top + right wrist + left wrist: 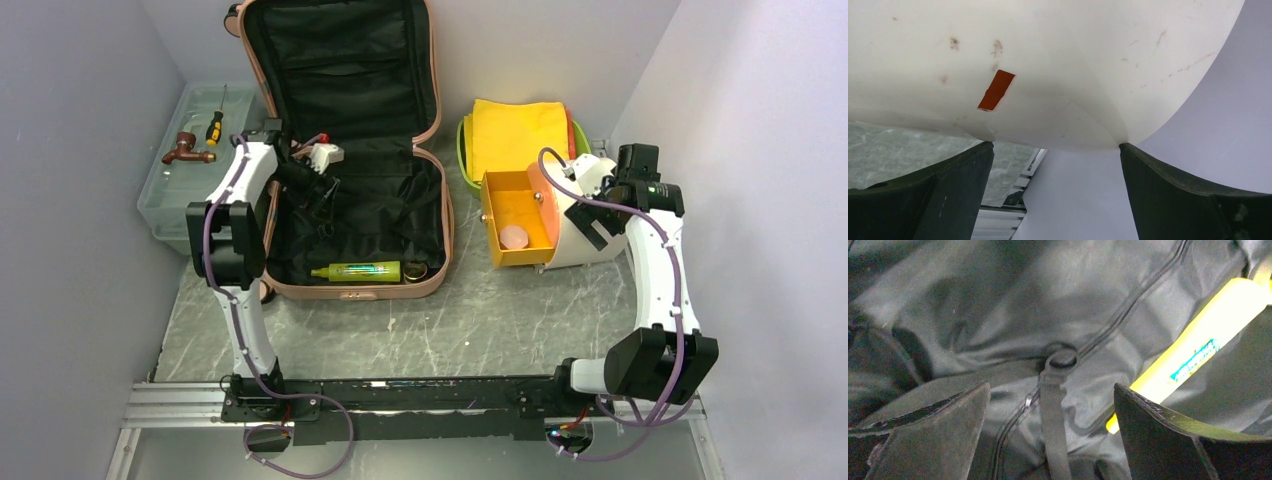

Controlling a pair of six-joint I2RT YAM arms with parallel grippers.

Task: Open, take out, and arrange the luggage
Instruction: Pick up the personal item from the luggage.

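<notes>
The salmon-pink luggage (442, 205) lies open on the table, its lid leaning on the back wall, black lining showing. A yellow-green bottle (357, 271) and a small dark round thing (415, 271) lie at its near edge. My left gripper (318, 195) is open and empty inside the lower half. In the left wrist view it (1050, 390) hovers over the lining's zipper strap (1053, 415), with the bottle (1193, 347) to the right. My right gripper (590, 215) is open beside the white drawer box (572, 240). In the right wrist view its (1055, 147) fingertips touch the box's white casing (1048, 60).
The box's orange drawer (515, 210) is pulled out and holds a pink round piece (513, 237). A yellow cloth (520, 135) lies on the lime green tray (464, 140) behind it. A translucent toolbox (185, 195) at the left carries a screwdriver (214, 127) and a brown tap (186, 150).
</notes>
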